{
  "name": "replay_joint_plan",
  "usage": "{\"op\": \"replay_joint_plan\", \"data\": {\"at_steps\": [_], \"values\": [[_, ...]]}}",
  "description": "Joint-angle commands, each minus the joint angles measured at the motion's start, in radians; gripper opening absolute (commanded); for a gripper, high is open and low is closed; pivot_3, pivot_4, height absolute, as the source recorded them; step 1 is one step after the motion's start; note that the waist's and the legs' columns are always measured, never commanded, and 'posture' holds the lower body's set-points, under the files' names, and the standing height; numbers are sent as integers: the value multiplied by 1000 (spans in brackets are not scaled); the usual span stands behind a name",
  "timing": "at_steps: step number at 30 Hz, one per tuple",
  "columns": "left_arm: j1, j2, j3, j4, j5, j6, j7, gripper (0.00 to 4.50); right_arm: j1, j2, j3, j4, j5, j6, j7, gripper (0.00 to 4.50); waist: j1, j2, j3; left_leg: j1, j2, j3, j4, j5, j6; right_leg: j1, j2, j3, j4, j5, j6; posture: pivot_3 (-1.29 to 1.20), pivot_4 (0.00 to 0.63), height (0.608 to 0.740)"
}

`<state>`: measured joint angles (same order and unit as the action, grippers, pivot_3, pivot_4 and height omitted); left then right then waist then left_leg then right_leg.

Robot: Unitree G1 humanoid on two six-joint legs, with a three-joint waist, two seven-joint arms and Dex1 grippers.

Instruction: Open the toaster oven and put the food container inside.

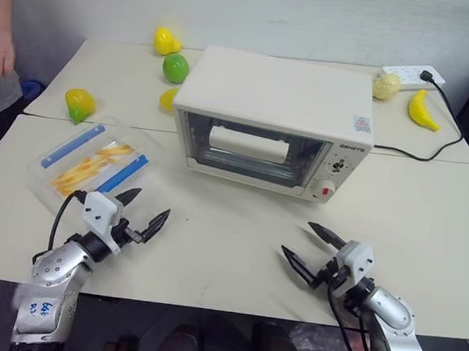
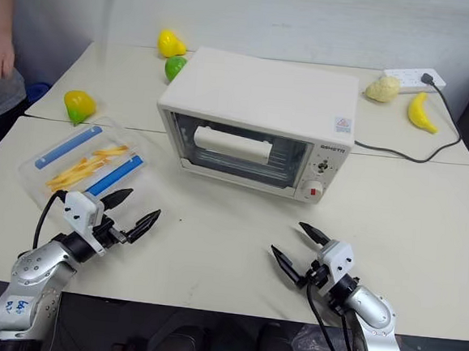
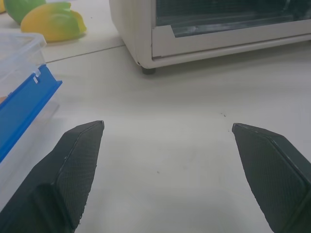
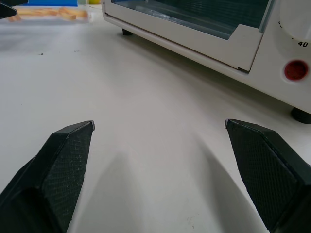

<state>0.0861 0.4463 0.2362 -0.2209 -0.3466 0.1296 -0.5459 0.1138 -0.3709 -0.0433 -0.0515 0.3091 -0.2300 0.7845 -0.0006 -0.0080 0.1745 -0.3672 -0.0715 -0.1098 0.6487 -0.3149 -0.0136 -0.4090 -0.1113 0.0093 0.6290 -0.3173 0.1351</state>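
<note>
**Both grippers spread wide and empty before a shut toaster oven**

Nearest, the left gripper and right gripper hover just over the cream table, jaws fully apart, holding nothing. Just beyond the left gripper lies the food container, fries visible between its blue clips. Farther back, mid-table, stands the toaster oven, glass door closed. Behind it sit plastic fruit and a power strip.

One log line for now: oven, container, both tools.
oven: door shut | container: on table, left of oven | left tool: open, empty | right tool: open, empty
</note>
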Motion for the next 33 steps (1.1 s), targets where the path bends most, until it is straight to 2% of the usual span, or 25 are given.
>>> {"op": "replay_joint_plan", "data": {"at_steps": [1, 3, 7, 10, 15, 20, 24, 33], "values": [[17, 23, 30, -47, -10, -13, -12, 4485, -8, -7, 8, -44, 21, 2, 14, 4500, 0, 0, 0, 0, 0, 0, 0, 0, 0, 0, 0, 0, 0, 0, 0, 0, 150, 740], [36, 37, 57, -87, -98, 28, -58, 4485, -25, -9, 13, -86, 42, 35, 17, 4500, -2, 0, 0, 0, 0, 0, 0, 0, 0, 0, 0, 0, 0, 0, 0, 0, 150, 740], [84, 162, 143, -133, -307, 123, -276, 4485, -94, -37, 27, -193, 98, 159, 21, 4500, -3, 0, 0, -1, 2, 0, 0, 0, -1, -1, -1, 0, 0, 0, 0, 0, 150, 740], [73, 288, 277, -156, -480, 250, -344, 4485, -184, -78, 30, -291, 163, 333, -10, 4500, -2, 0, 0, -1, 3, 0, 0, 0, -1, -1, -2, 0, 0, 0, -2, 0, 150, 740], [38, 409, 361, -166, -639, 387, -409, 4485, -352, -89, 12, -347, 236, 553, -117, 4500, 0, 1, 1, -2, 3, -2, 0, -1, -1, -1, -2, -1, -1, 0, -3, 0, 150, 740], [11, 377, 333, -166, -623, 394, -386, 4485, -472, -82, 14, -337, 256, 687, -188, 4500, -2, 1, 1, -2, 3, -1, -1, -1, -1, -1, -2, -1, -1, 0, -3, 0, 150, 740], [22, 335, 307, -199, -609, 391, -365, 4485, -514, -81, 17, -328, 258, 719, -187, 4500, -5, 1, 1, -2, 3, -1, 0, -1, -1, -1, -2, 0, -1, 0, -3, 0, 150, 740], [13, 285, 271, -233, -591, 385, -322, 4485, -535, -107, 59, -400, 299, 728, -58, 4500, -4, 1, 1, -3, 3, 0, -1, -1, -1, -3, -2, 0, -1, 0, -3, 0, 150, 740]]}}
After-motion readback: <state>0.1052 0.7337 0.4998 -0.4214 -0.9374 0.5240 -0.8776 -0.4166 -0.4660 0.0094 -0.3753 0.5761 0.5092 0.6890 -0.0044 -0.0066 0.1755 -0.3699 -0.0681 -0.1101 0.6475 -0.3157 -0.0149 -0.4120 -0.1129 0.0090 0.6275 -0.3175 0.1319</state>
